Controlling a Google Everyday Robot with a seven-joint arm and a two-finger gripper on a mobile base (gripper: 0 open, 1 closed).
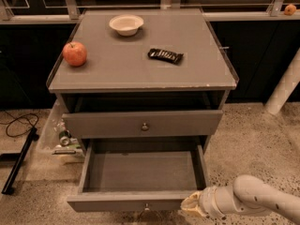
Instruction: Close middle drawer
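Observation:
The middle drawer (140,172) is pulled far out below the top drawer (140,123). It is a wide shallow grey box, empty inside, with a flat front (122,202) and a small round knob (146,206). My gripper (190,205) comes in from the lower right on a pale arm (253,198). It is at the right end of the drawer's front, touching it or very close. The lowest drawer is hidden under the open one.
On the cabinet top (117,74) lie a red apple (75,53), a white bowl (126,24) and a dark snack bar (165,55). Bottles and clutter (61,137) and a black cable (18,123) are on the floor at the left. A white post (283,93) stands at the right.

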